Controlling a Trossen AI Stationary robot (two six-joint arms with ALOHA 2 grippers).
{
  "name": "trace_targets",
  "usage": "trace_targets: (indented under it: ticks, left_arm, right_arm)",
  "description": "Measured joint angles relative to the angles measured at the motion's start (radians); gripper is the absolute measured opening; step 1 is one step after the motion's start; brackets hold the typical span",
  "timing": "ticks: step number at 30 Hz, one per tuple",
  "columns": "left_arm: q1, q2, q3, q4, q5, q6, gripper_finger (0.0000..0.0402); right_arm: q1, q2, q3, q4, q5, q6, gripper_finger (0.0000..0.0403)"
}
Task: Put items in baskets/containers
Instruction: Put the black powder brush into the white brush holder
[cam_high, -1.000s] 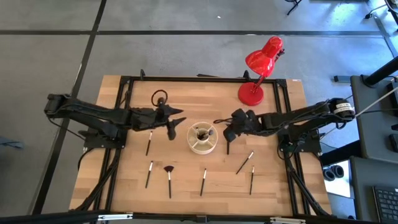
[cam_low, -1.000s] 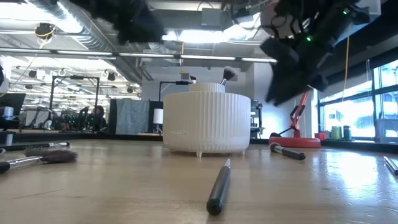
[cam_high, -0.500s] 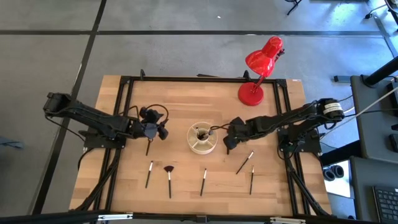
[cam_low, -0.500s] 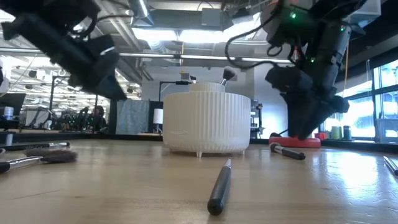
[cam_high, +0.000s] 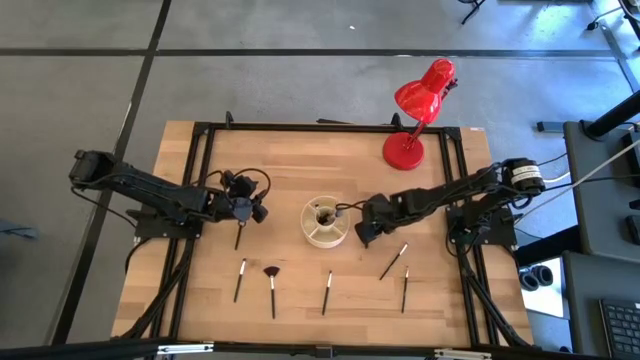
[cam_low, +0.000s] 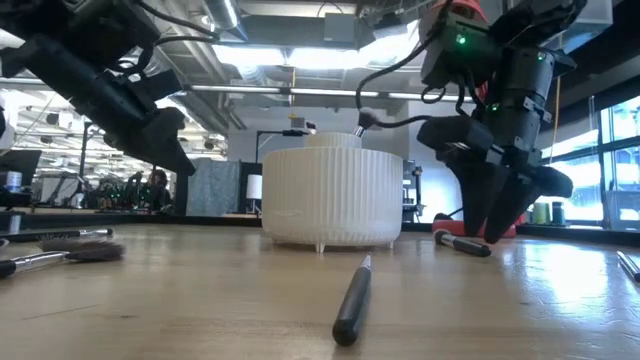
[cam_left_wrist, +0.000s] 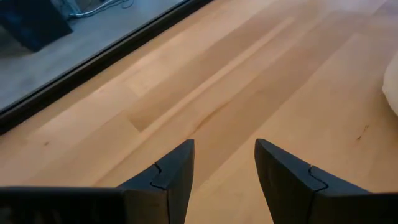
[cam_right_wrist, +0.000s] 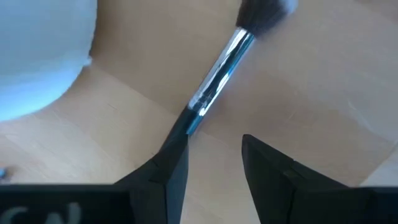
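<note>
The cream ribbed cup (cam_high: 327, 222) stands mid-table with dark brush ends in it. Several thin brushes lie on the wood: one (cam_high: 239, 236) under my left gripper, a fan brush (cam_high: 272, 283) and others (cam_high: 392, 262) toward the near edge. My right gripper (cam_right_wrist: 214, 146) is open and points down just right of the cup, over a silver-ferruled brush (cam_right_wrist: 217, 74) lying flat. The brush's dark handle runs behind one finger (cam_right_wrist: 168, 174). My left gripper (cam_left_wrist: 224, 146) is open over bare wood, left of the cup. My right gripper comes from above at the dark handle of the brush (cam_low: 462, 243) lying on the table. The handle end (cam_right_wrist: 186, 121) disappears behind one finger, and I cannot tell whether that finger touches it. The gap between the fingers shows bare wood.
A red desk lamp (cam_high: 410, 140) stands at the far right of the table. A black metal frame (cam_high: 205, 160) borders the wooden top. A dark brush (cam_low: 352, 300) lies nearest the low camera. Bare wood lies between the cup and the far edge.
My left gripper has drawn back from beside the cup toward the table's left and come down. My right gripper has tipped to point downward and sunk beside the cup onto the brush there. The brushes and cup have stayed in place.
</note>
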Motion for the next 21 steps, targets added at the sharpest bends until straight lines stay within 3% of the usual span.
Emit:
trace_targets:
  ticks: [14, 21]
  left_arm:
    - [0.018, 0.0, 0.0, 0.0, 0.001, 0.016, 0.0164]
    - [0.018, 0.0, 0.0, 0.0, -0.007, 0.027, 0.0164]
  right_arm:
    - [-0.09, 0.0, 0.0, 0.054, 0.246, -0.039, 0.0149]
    - [-0.08, 0.074, 0.001, 0.139, 0.242, -0.029, 0.0149]
